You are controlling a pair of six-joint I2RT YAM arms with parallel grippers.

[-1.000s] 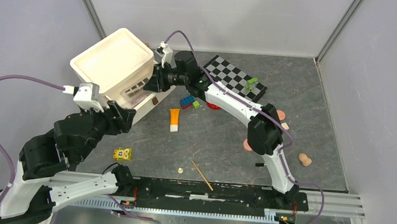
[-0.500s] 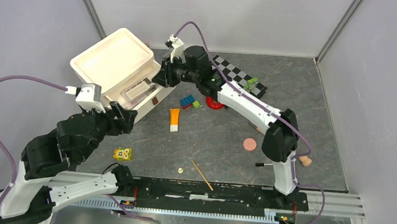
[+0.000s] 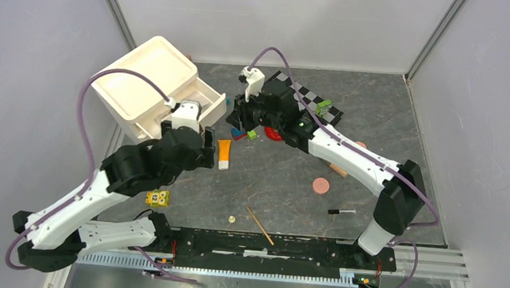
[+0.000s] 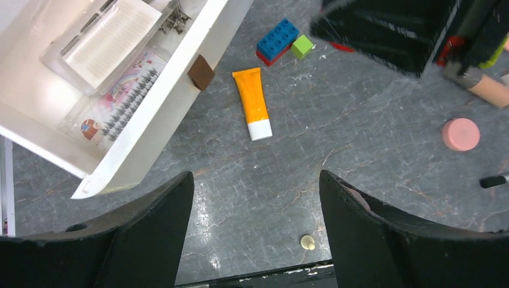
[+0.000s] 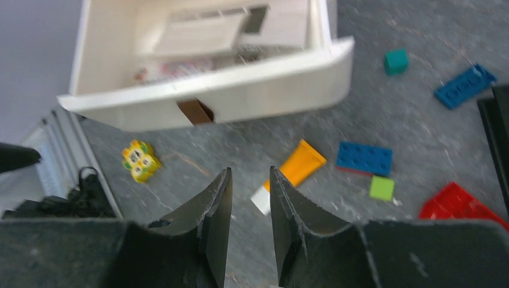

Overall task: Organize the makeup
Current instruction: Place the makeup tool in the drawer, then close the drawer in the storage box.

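Left jaws spread wide, empty; orange tube point(image 4: 253, 103) on tabletop point(image 4: 372, 198) just ahead, centred between them, long axis across closing line, cap nearest, beside open drawer point(image 4: 156, 129). Right jaws barely parted, empty, farther.

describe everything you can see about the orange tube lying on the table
The orange tube is a flat squeeze tube, seemingly soft plastic. Its far end is crimped, and a white cap sits on the end nearer the arm bases. It lies flat and slightly slanted on the grey table, between the open white drawer and the blue brick, apart from both. Nothing but the table touches it.
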